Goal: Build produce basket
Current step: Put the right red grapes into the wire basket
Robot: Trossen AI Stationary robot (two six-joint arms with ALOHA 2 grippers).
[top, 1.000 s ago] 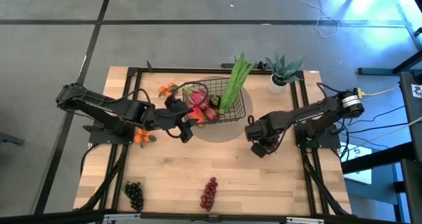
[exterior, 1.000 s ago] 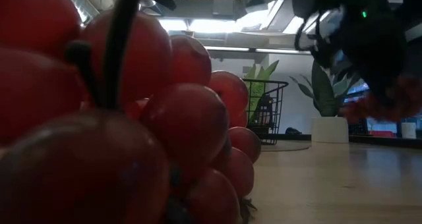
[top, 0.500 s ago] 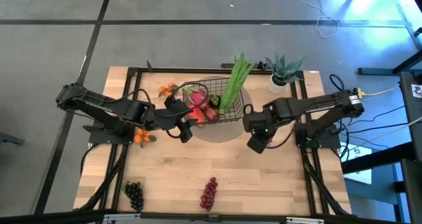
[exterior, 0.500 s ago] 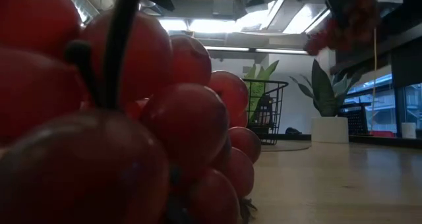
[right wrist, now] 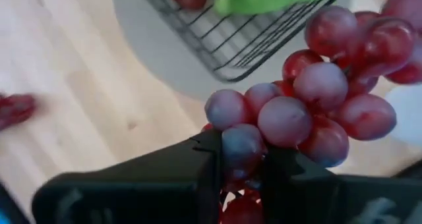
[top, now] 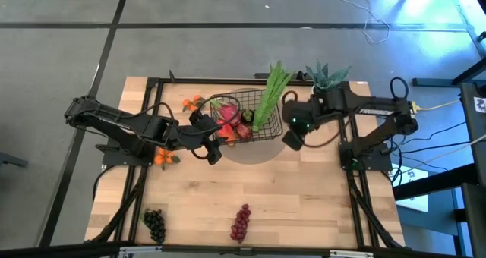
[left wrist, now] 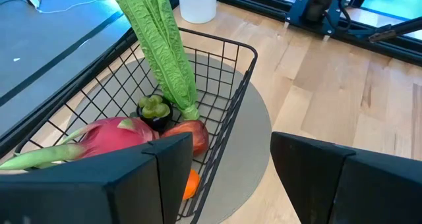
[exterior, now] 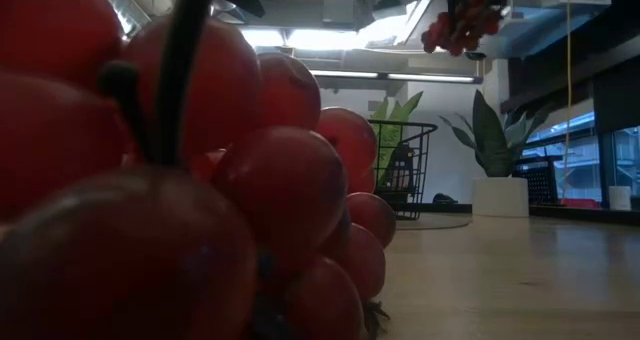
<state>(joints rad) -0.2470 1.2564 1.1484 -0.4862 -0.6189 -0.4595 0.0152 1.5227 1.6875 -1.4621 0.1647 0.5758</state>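
Note:
The black wire basket [top: 266,127] stands on a round grey mat [top: 247,153]. It holds a green leafy stalk [left wrist: 165,46], a pink dragon fruit [left wrist: 112,135] and a red fruit [left wrist: 194,135]. My left gripper [left wrist: 231,178] is open at the basket's near left corner, one finger before the basket's inside and one over the mat; no touch shows. My right gripper [top: 292,139] hangs high beside the basket's right side, shut on a bunch of red grapes [right wrist: 316,105], which also shows at the top of the low view [exterior: 458,22]. My right gripper pinches the grape bunch between its two fingers [right wrist: 208,165], at grapes on one end of the bunch [right wrist: 241,145]. The fingers point steeply down from above. The rest of the bunch swells out past the fingertips and hangs clear of the table.
Another red grape bunch [top: 241,222] and a dark grape bunch [top: 155,224] lie near the table's front edge. Small oranges lie at the left [top: 163,158] of the basket [top: 191,102]. A spiky plant in a white pot [top: 323,87] stands at the far right.
My right gripper has risen with the red grape bunch and gone toward the table's far edge, to beside the basket's right side, tipping to point more steeply down. The bunch stays in its fingers, well clear of the table.

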